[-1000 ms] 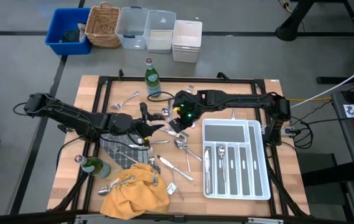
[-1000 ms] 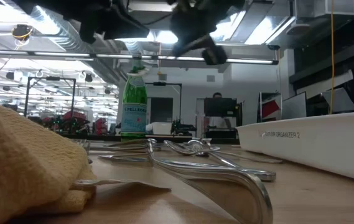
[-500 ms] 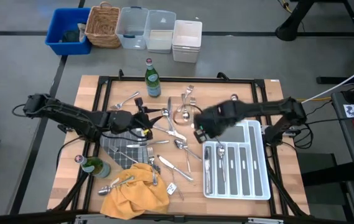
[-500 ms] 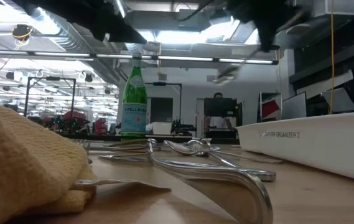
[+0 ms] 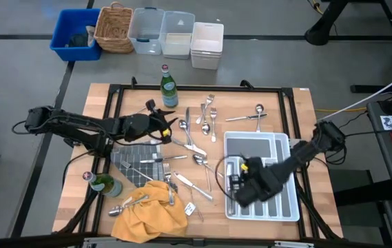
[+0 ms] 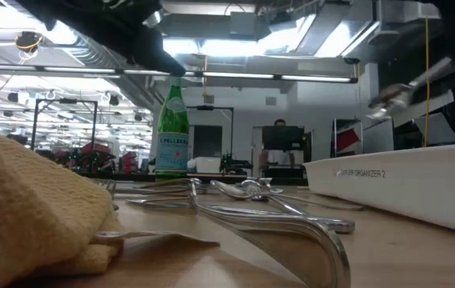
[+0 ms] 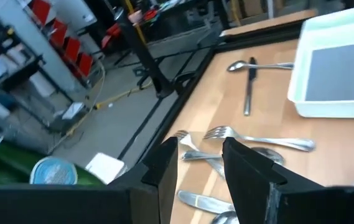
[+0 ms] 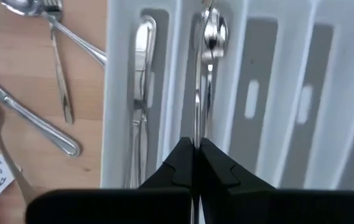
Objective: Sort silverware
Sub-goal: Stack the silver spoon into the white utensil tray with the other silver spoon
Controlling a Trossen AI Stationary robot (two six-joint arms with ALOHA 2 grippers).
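Silverware lies scattered across the wooden table: forks (image 5: pixel 209 114), a spoon and knife (image 5: pixel 247 117), and more pieces (image 5: pixel 196 160) at the middle. A knife (image 8: pixel 140 81) and a spoon (image 8: pixel 213 31) lie in the left slots of the white tray (image 5: pixel 289 207). Above those slots, my right gripper (image 5: pixel 240 182) points down, shut on a slim piece of silverware (image 6: pixel 403 90). My left gripper (image 5: pixel 170 131) hovers open over the table's middle left with nothing between its fingers (image 7: pixel 164 165). My right gripper pinches a slim piece of silverware between its two shut fingers (image 8: pixel 183 158), coming at it from above and pointing down. A thin handle (image 8: pixel 196 127) shows right beside the fingertips. The piece hangs tilted in the low view, lifted clear above the tray; which kind it is stays blurred.
A green bottle (image 5: pixel 169 86) stands at the far edge and another (image 5: pixel 106 184) sits at the near left. A yellow cloth (image 5: pixel 147 213) and a grey chequered cloth (image 5: pixel 137 165) lie near left. Bins and a basket (image 5: pixel 113 27) stand on the floor beyond.
My right gripper has swung from the table's middle toward the near right, over the tray's left slots, turning to point down and carrying the piece clear of the table. My left gripper has drifted toward the far edge and rolled a little.
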